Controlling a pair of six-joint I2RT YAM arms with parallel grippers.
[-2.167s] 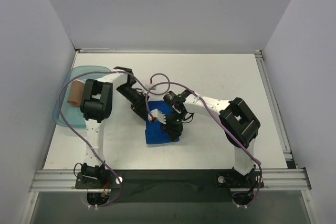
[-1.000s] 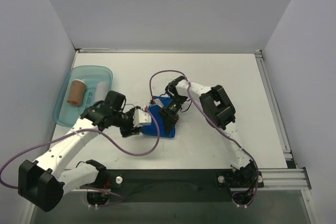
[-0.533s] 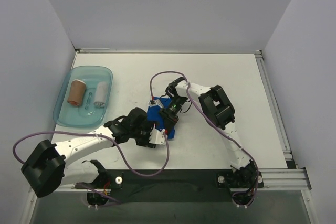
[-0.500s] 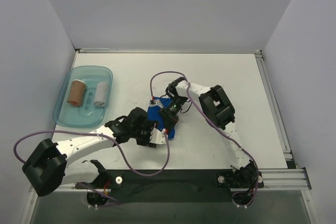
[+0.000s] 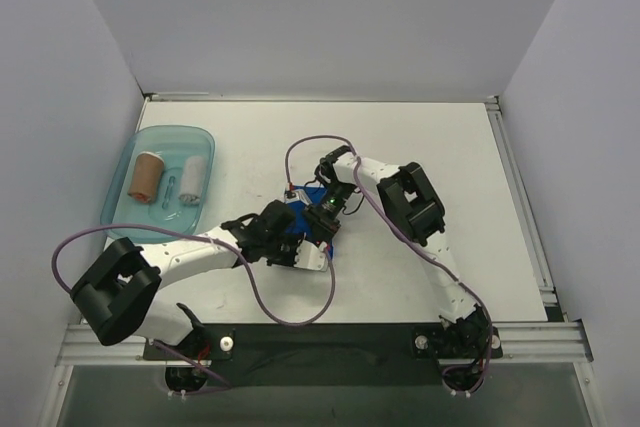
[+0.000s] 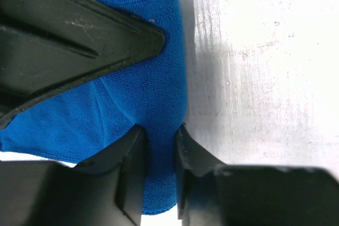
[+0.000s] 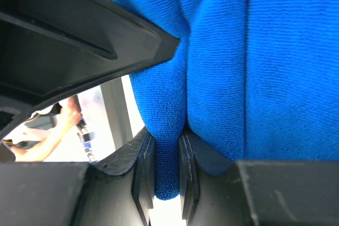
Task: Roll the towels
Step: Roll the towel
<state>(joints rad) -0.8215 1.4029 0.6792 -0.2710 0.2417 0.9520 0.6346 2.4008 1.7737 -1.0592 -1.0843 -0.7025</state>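
Towels: one blue [image 6: 151, 91] (left gripper [image 6: 158, 137], right gripper [image 7: 166, 142] pinching), one tan [image 5: 148, 175], one white [image 5: 192, 178].

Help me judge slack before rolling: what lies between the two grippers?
Only the blue towel, bunched up. The wrist views show the left gripper and the right gripper each pinching a fold of it.

white table [image 5: 430, 147] inside a plain, pale booth, on my overhead feed.
from my top camera i see a flat white tabletop closed in on three sides by bare lavender-grey panels: a back wall [image 5: 320, 17], a left wall [image 5: 50, 147] and a right wall [image 5: 590, 147]. a silver aluminium rail [image 5: 330, 339] runs along the near edge, with a dark greenish strip [image 5: 330, 397] below it. the light is soft and even. my left wrist feed shows fine scuffs on the tabletop.
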